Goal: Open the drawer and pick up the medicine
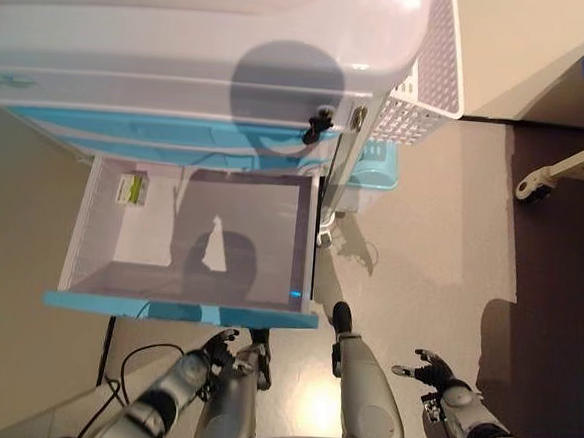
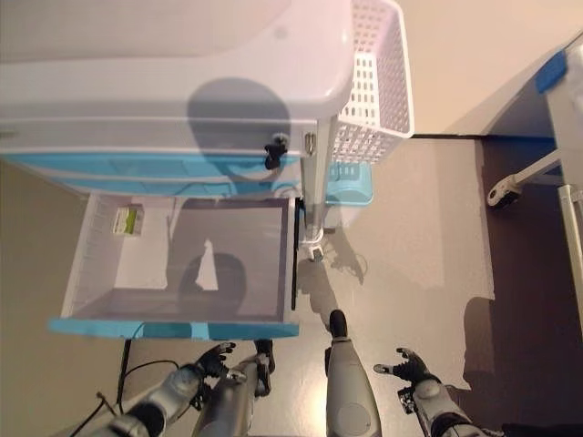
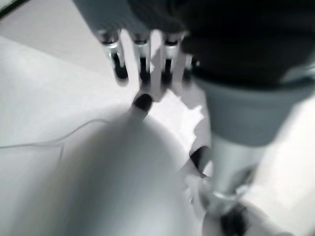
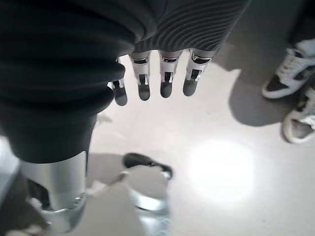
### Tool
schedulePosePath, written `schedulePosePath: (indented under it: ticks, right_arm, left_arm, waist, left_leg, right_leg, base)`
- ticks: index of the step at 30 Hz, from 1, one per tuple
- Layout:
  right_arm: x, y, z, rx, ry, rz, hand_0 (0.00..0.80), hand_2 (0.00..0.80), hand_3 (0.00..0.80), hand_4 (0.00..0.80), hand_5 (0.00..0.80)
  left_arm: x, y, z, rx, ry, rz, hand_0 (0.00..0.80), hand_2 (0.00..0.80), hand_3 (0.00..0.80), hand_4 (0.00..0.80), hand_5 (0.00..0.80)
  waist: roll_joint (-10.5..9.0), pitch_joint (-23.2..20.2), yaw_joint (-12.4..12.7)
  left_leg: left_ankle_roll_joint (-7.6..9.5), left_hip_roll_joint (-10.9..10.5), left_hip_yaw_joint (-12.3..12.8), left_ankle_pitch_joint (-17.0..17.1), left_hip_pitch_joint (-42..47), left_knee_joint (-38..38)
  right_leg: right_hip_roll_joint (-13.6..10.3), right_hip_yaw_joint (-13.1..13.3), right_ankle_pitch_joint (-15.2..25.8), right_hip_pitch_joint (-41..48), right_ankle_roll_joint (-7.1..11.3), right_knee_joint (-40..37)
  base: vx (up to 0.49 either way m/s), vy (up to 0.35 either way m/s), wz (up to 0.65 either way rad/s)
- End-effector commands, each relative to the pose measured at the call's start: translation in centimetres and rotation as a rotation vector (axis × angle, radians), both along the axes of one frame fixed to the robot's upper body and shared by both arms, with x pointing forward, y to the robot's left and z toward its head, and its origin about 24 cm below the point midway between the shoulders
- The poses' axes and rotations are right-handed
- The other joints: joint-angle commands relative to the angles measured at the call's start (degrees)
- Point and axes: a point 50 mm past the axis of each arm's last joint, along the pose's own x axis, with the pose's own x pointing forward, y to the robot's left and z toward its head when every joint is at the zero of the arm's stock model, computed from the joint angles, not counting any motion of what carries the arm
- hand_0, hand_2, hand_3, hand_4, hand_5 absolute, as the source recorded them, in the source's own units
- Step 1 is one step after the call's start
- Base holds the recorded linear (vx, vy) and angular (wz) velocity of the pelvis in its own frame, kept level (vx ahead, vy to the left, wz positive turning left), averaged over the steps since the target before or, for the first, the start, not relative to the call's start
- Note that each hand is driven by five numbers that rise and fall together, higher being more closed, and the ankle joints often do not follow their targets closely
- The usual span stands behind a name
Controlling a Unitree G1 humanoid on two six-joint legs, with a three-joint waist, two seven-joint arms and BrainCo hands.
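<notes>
The drawer [image 1: 191, 234] stands pulled out, the medicine box [image 1: 132, 188] lying in its far left corner. Left hand [image 1: 221, 346] and right hand [image 1: 430, 370] hang near, fingers relaxed, empty.

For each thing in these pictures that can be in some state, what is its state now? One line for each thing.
drawer: pulled open, blue front toward the robot.
medicine box: lying in the drawer's far left corner, not yet picked up.
white basket: hanging on the cart's right side; contents cannot be seen.
left hand: open, low before the drawer front, holding nothing.
right hand: open, over the floor, holding nothing.
</notes>
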Motion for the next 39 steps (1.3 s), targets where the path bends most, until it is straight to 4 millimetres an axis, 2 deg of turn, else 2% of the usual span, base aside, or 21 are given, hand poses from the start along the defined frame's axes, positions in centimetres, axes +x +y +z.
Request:
schedulePosePath:
  ticks: [1,2,3,4,5,6,7,8,10,11,16,17,19,20,22,32,39]
  right_arm:
    - [-3.7,-1.1,-1.4,0.004,0.116,-0.033,0.0,0.0,0.0,0.0,0.0]
    - [-3.7,-1.1,-1.4,0.004,0.116,-0.033,0.0,0.0,0.0,0.0,0.0]
    - [-4.0,-0.9,-1.6,0.019,0.13,-0.033,0.0,0.0,0.0,0.0,0.0]
    - [-4.1,-0.9,-1.6,0.019,0.132,-0.034,0.0,0.0,0.0,0.0,0.0]
    - [-4.1,-1.1,-1.7,0.024,0.141,-0.044,0.0,0.0,0.0,0.0,0.0]
    - [-4.1,-1.1,-1.7,0.024,0.141,-0.045,0.0,0.0,0.0,0.0,0.0]
    - [-4.1,-1.1,-1.7,0.025,0.14,-0.04,0.0,0.0,0.0,0.0,0.0]
    - [-4.3,-1.1,-1.7,0.026,0.143,-0.037,0.0,0.0,0.0,0.0,0.0]
    - [-4.4,-1.1,-1.7,0.03,0.142,-0.037,0.0,0.0,0.0,0.0,0.0]
    - [-4.5,-0.9,-1.8,0.034,0.146,-0.033,0.0,0.0,0.0,0.0,0.0]
    - [-4.3,-0.5,-2.0,0.047,0.147,-0.034,0.0,0.0,0.0,0.0,0.0]
    - [-4.0,-0.5,-1.9,0.049,0.135,-0.033,0.0,0.0,0.0,0.0,0.0]
    - [-3.5,-0.3,-1.7,0.048,0.11,-0.033,0.0,0.0,0.0,0.0,0.0]
    - [-3.5,-0.3,-1.7,0.048,0.109,-0.033,0.0,0.0,0.0,0.0,0.0]
    - [-3.0,0.0,-1.5,0.04,0.09,-0.012,0.0,0.0,0.0,0.0,0.0]
    - [-2.0,0.7,-1.1,0.001,0.023,0.035,0.0,0.0,0.0,0.0,0.0]
    - [-1.6,0.9,-0.9,-0.019,0.015,0.063,0.0,0.0,0.0,0.0,0.0]
  left_arm:
    - [6.8,2.2,10.7,-0.139,-0.397,0.055,0.0,0.0,0.0,0.0,0.0]
    - [6.8,2.2,10.8,-0.139,-0.397,0.055,0.0,0.0,0.0,0.0,0.0]
    - [7.9,3.1,12.8,-0.09,-0.455,0.056,0.0,0.0,0.0,0.0,0.0]
    - [7.9,3.1,12.7,-0.09,-0.453,0.055,0.0,0.0,0.0,0.0,0.0]
    - [9.3,3.1,15.4,-0.052,-0.525,0.032,0.0,0.0,0.0,0.0,0.0]
    - [9.4,3.1,15.4,-0.051,-0.525,0.031,0.0,0.0,0.0,0.0,0.0]
    - [9.7,3.4,16.2,-0.044,-0.552,0.046,0.0,0.0,0.0,0.0,0.0]
    - [10.5,3.7,17.8,-0.049,-0.595,0.059,0.0,0.0,0.0,0.0,0.0]
    - [10.8,3.9,18.4,-0.046,-0.611,0.074,0.0,0.0,0.0,0.0,0.0]
    - [11.7,3.7,19.7,-0.041,-0.649,0.075,0.0,0.0,0.0,0.0,0.0]
    - [13.0,4.5,20.7,0.006,-0.69,0.144,0.0,0.0,0.0,0.0,0.0]
    - [13.2,4.9,20.4,0.011,-0.687,0.184,0.0,0.0,0.0,0.0,0.0]
    - [13.8,5.6,21.6,0.065,-0.754,0.25,0.0,0.0,0.0,0.0,0.0]
    - [13.8,5.6,21.6,0.065,-0.754,0.25,0.0,0.0,0.0,0.0,0.0]
    - [13.6,7.1,22.0,0.14,-0.787,0.325,0.0,0.0,0.0,0.0,0.0]
    - [12.1,8.8,21.4,0.233,-0.94,0.442,0.0,0.0,0.0,0.0,0.0]
    - [11.6,9.8,20.8,0.234,-0.917,0.496,0.0,0.0,0.0,0.0,0.0]
  waist:
    - [1.59,-3.1,-0.2]
    - [1.59,-3.2,-0.2]
    - [1.42,-3.3,-0.5]
    - [1.68,-3.2,-0.3]
    - [1.63,-3.0,-0.6]
    - [1.63,-3.1,-0.6]
    - [1.57,-3.0,-0.7]
    - [1.41,-2.7,-0.9]
    - [1.36,-2.6,-1.1]
    - [1.31,-2.4,-1.3]
    - [1.26,-2.4,-1.9]
    - [1.2,-2.3,-2.0]
    - [1.03,-2.2,-2.4]
    - [1.03,-2.2,-2.3]
    - [0.62,-2.3,-2.7]
    - [-0.95,-2.7,-2.8]
    - [-1.65,-2.7,-3.0]
  left_leg:
    - [3.18,-2.6,-0.6,-7.1,-5.5,10.5]
    - [3.18,-2.6,-0.6,-7.1,-5.5,10.6]
    - [3.22,-2.2,-0.7,-7.6,-7.5,12.1]
    - [2.95,-2.1,-1.1,-9.4,-6.8,12.6]
    - [3.01,-1.8,-1.0,-9.7,-8.1,14.0]
    - [3.01,-1.8,-1.0,-9.7,-8.1,14.0]
    - [3.08,-1.6,-1.1,-9.8,-8.5,14.5]
    - [3.15,-1.4,-1.0,-10.1,-8.9,15.0]
    - [3.18,-1.3,-1.0,-10.1,-9.0,15.1]
    - [3.2,-1.4,-1.0,-10.2,-9.0,15.0]
    - [3.26,-1.4,-1.0,-10.4,-8.7,14.4]
    - [3.31,-1.4,-0.9,-10.4,-8.5,14.2]
    - [3.36,-1.5,-0.7,-10.5,-8.3,13.9]
    - [3.37,-1.5,-0.7,-10.5,-8.3,13.9]
    - [3.36,-1.3,-0.3,-10.6,-8.0,13.5]
    - [3.26,-0.6,1.1,-10.3,-6.8,11.2]
    - [3.1,-0.4,1.8,-9.6,-5.7,9.3]
  right_leg:
    - [0.9,-1.4,0.9,-2.2,0.98,1.8]
    - [0.9,-1.4,0.9,-2.2,0.98,1.9]
    - [1.0,-1.4,0.4,-4.0,0.88,3.0]
    - [1.1,-1.4,-1.2,-3.4,1.13,3.8]
    - [1.2,-1.4,-1.5,-4.7,1.05,4.7]
    - [1.2,-1.4,-1.5,-4.7,1.04,4.7]
    - [1.3,-1.4,-1.7,-5.0,1.04,5.0]
    - [1.3,-1.4,-1.9,-5.5,1.13,5.2]
    - [1.4,-1.5,-1.8,-5.6,1.18,5.2]
    - [1.4,-1.5,-1.8,-5.7,1.29,5.1]
    - [1.5,-1.3,-1.9,-5.5,1.5,4.5]
    - [1.6,-1.3,-1.9,-5.4,1.51,4.4]
    - [1.6,-1.0,-1.8,-5.2,1.55,3.9]
    - [1.6,-1.0,-1.8,-5.2,1.55,3.9]
    - [1.9,-0.5,-1.4,-5.1,1.78,3.1]
    - [2.7,1.0,0.3,-4.6,2.63,-0.1]
    - [2.9,1.5,1.9,-3.6,3.02,-2.3]
  base:
    - [-0.067,-0.018,0.27]
    - [-0.056,-0.028,0.26]
    - [0.063,-0.003,0.19]
    - [0.057,-0.01,0.21]
    - [0.073,0.003,0.14]
    - [0.001,-0.01,0.04]
    - [0.027,-0.005,-0.08]
    - [0.027,-0.005,-0.09]
    - [0.035,0.004,-0.07]
    - [0.038,0.007,-0.05]
    - [0.042,0.008,-0.03]
    - [0.048,0.02,0.0]
    - [0.052,0.021,0.01]
    - [0.062,0.025,-0.01]
    - [0.05,0.024,-0.01]
    - [0.026,0.029,-0.12]
    - [0.003,0.031,-0.07]
